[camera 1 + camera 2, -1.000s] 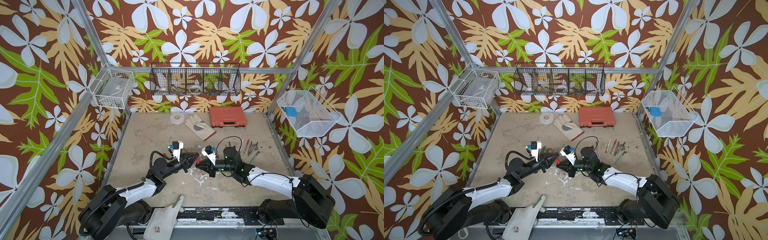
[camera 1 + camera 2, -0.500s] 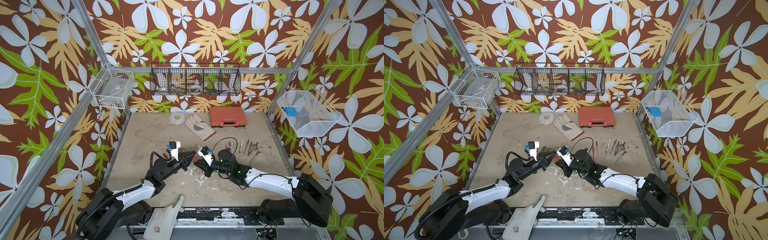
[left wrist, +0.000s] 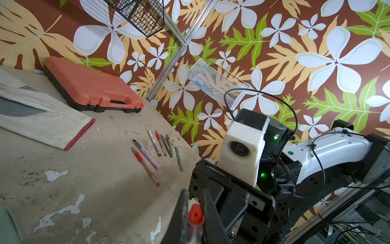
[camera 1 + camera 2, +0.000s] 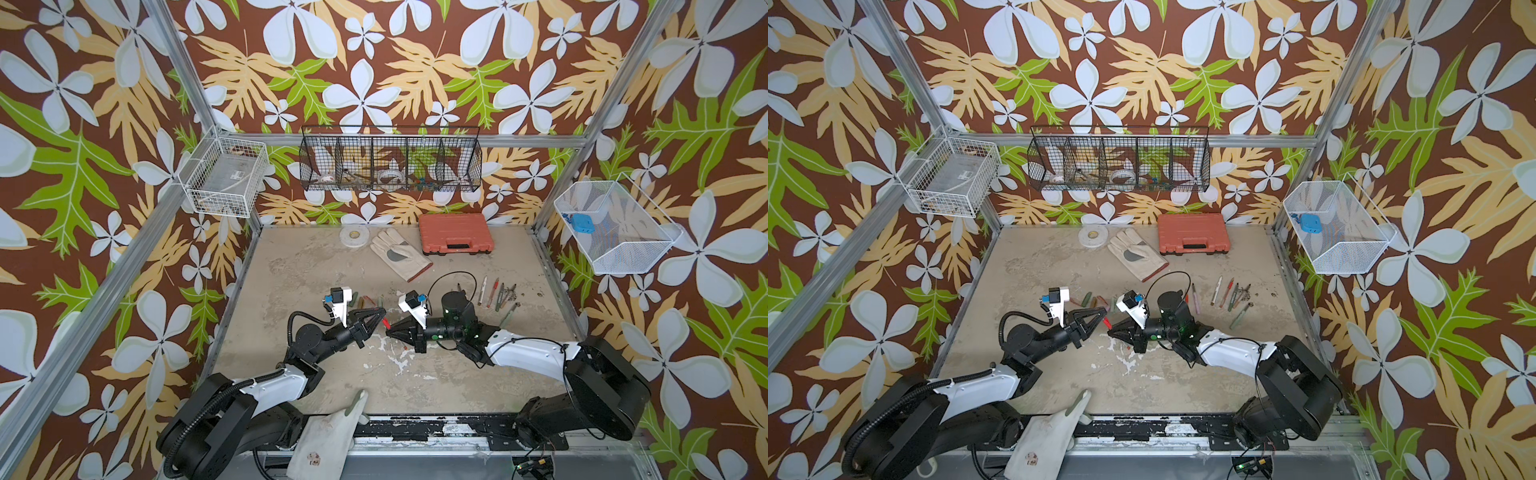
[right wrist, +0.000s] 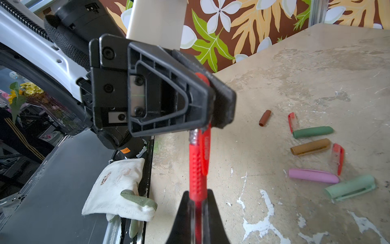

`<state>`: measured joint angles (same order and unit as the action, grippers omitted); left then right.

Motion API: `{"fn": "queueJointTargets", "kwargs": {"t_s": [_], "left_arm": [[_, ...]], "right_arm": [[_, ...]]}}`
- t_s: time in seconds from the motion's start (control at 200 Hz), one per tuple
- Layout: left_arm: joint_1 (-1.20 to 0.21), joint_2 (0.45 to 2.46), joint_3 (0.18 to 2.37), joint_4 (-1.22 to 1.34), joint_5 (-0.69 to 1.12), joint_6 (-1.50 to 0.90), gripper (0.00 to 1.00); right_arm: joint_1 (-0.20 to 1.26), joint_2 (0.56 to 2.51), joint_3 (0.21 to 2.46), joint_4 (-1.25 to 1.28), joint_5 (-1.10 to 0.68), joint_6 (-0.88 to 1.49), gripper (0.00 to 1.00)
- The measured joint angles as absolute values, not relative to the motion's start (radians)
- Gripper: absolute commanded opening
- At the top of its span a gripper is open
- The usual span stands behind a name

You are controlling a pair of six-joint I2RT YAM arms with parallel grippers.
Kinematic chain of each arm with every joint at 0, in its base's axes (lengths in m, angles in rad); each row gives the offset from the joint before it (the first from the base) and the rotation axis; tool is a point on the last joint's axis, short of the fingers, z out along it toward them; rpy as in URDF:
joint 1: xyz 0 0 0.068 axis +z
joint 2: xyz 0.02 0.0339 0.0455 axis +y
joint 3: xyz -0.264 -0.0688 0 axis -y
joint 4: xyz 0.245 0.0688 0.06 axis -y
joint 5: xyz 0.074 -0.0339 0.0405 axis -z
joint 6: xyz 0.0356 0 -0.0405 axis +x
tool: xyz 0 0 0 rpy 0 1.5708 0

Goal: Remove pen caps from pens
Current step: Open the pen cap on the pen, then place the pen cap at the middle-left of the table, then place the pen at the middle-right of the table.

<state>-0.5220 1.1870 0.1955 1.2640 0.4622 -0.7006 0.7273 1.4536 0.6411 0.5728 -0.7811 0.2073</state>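
Worn beige surface (image 4: 291, 266) within flowered walls (image 4: 374, 83). In front of the orange case (image 4: 455, 232), the left gripper (image 4: 379, 312) clenches the red cap (image 5: 206, 147) and the right gripper (image 4: 390, 328) clenches its red pen (image 5: 197, 179). Whether the cap has parted is hidden behind the left gripper.

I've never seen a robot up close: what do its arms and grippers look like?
The left arm and right arm have black joints, glossy white shells and loose black cables; the left also wears a ribbed hose. The left gripper and right gripper are black triangular frames, ribbed inside. A white camera block sits on each wrist.
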Motion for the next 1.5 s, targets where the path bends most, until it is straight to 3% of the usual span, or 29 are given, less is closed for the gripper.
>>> {"fn": "queueJointTargets", "kwargs": {"t_s": [0.075, 0.355, 0.485, 0.741, 1.016, 1.496], "left_arm": [[-0.52, 1.182, 0.196, 1.259, 0.455, -0.701, 0.0], [-0.512, 1.157, 0.207, 1.232, 0.382, -0.701, 0.0], [-0.512, 1.159, 0.208, 1.232, 0.366, -0.701, 0.0], [-0.51, 1.145, 0.208, 1.23, 0.348, -0.701, 0.0], [-0.504, 1.047, 0.213, 1.1, 0.237, -0.668, 0.0], [-0.501, 1.201, 0.424, 0.569, -0.184, -0.652, 0.0]], "right_arm": [[0.746, 1.446, 0.653, 0.54, -0.736, 0.193, 0.0], [0.896, 1.361, 0.656, 0.407, -0.307, 0.096, 0.0], [0.905, 1.339, 0.642, 0.373, -0.207, 0.075, 0.0], [0.88, 1.359, 0.645, 0.365, -0.272, 0.071, 0.0], [0.753, 1.319, 0.568, 0.406, -0.335, 0.126, 0.0], [0.507, 1.324, 0.565, 0.339, -0.087, 0.371, 0.0]]}}
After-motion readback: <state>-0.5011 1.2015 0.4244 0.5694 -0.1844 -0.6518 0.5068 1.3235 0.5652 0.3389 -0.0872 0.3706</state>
